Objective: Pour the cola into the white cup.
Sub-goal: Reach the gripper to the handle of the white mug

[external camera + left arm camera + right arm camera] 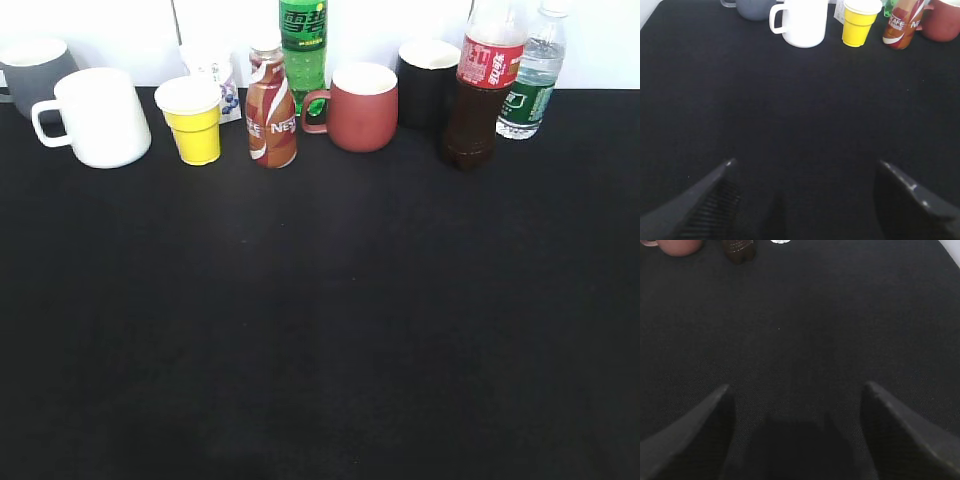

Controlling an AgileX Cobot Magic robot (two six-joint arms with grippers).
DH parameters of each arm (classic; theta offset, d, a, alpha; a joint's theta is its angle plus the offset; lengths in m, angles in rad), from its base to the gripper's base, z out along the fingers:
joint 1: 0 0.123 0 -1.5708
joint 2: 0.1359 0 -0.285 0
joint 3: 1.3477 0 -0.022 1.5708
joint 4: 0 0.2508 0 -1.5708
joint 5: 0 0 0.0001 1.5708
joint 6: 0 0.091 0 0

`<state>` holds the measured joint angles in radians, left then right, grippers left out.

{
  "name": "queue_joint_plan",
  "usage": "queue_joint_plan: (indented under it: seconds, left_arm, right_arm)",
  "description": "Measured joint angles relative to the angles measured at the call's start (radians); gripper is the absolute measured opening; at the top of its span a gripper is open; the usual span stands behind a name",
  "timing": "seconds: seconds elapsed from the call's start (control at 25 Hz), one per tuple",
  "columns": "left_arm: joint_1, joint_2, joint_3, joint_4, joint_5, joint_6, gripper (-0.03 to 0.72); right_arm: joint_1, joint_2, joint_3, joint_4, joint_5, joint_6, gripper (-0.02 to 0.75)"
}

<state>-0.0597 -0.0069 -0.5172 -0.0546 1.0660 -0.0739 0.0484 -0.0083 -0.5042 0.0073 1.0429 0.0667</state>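
Note:
The cola, a tall clear bottle with a red label and dark liquid, stands upright at the back right of the black table; only its base shows at the top of the right wrist view. The white cup, a plain mug with its handle to the left, stands at the back left and shows in the left wrist view. My left gripper is open and empty over bare cloth, well short of the cup. My right gripper is open and empty, well short of the cola. Neither gripper shows in the exterior view.
Along the back stand a grey mug, a yellow cup, a Nescafe bottle, a green Sprite bottle, a red mug, a black mug and a green-labelled water bottle. A black cloth covers the table.

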Motion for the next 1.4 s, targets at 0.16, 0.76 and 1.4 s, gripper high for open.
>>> queue_joint_plan:
  seconds: [0.16,0.76,1.4]
  left_arm:
    - [0.0,0.0,0.0,0.0,0.0,0.0,0.627]
    - [0.0,0.482,0.23,0.055,-1.218,0.0,0.465]
    - [0.002,1.851,-0.066,0.039,-2.146,0.0,0.428]
  right_arm:
    - [0.0,0.0,0.0,0.0,0.0,0.0,0.592]
    - [0.0,0.0,0.0,0.0,0.0,0.0,0.592]
    - [0.0,0.0,0.0,0.001,0.0,0.0,0.592]
